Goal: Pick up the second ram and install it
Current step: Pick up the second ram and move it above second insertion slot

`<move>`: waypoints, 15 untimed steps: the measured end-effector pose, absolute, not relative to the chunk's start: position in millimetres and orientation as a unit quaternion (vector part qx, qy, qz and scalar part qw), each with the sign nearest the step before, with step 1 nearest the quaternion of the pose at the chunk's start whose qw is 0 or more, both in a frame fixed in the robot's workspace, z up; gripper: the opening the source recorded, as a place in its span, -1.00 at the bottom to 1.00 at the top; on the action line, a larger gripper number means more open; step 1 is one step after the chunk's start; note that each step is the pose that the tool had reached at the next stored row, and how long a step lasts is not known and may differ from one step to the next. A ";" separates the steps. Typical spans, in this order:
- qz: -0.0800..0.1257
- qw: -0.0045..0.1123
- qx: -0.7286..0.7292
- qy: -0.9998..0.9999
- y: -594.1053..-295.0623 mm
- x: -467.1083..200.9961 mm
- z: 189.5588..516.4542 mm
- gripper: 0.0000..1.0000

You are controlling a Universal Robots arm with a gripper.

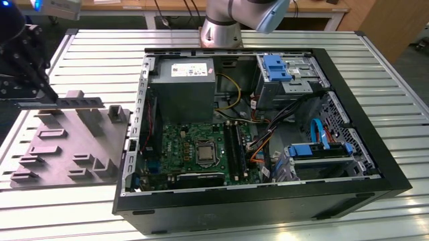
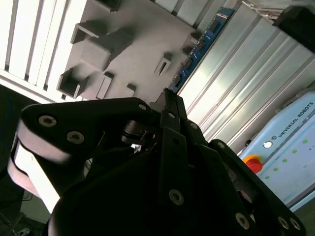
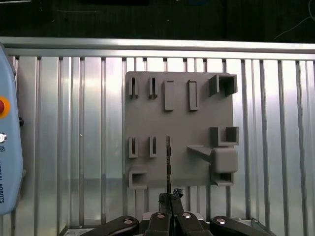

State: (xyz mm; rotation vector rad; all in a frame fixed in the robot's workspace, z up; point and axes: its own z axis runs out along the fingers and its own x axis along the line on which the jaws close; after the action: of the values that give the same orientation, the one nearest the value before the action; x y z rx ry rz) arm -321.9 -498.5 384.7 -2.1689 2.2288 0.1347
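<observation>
Though well apart from the computer case (image 1: pixel 268 203) in the exterior view, has hold of the second ram (image 1: pixel 74 102): fingers of the gripper (image 1: pixel 44 95) pinching it near the middle, both ends jutting out level over the grey tray (image 1: pixel 67 150) on the worktop (image 1: pixel 60 211), at that view's left. Gripped near the middle, most likely to leave the contact edge and both ends free for seating in a slot on the green board (image 1: pixel 188 145). Not yet installed.

Seen in the second wrist view: gripper (image 2: pixel 167 101) pressed flat onto both faces of the second ram (image 2: pixel 202 44), blue stick running away against the tray's border and the ribbed worktop (image 2: pixel 246 73), chips in a row.

Seen in the first wrist view: second ram (image 3: pixel 168 157) edge-on, a thin line ahead of the gripper (image 3: pixel 170 196), parallel to the narrow slots of the grey tray (image 3: pixel 147 108), fitting a part stored on edge. Cannot tell whether quite clear of the tray.
</observation>
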 end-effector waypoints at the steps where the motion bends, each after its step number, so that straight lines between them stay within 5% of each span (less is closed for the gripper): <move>1: 0.043 0.014 -0.697 0.716 -498.5 -317.3 384.7 -0.76; 15: 0.044 0.013 -0.697 0.716 -498.6 -253.7 384.7 -0.76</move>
State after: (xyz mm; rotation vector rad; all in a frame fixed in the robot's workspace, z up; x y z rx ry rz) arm -253.7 -498.6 384.7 -2.1700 2.2301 0.1376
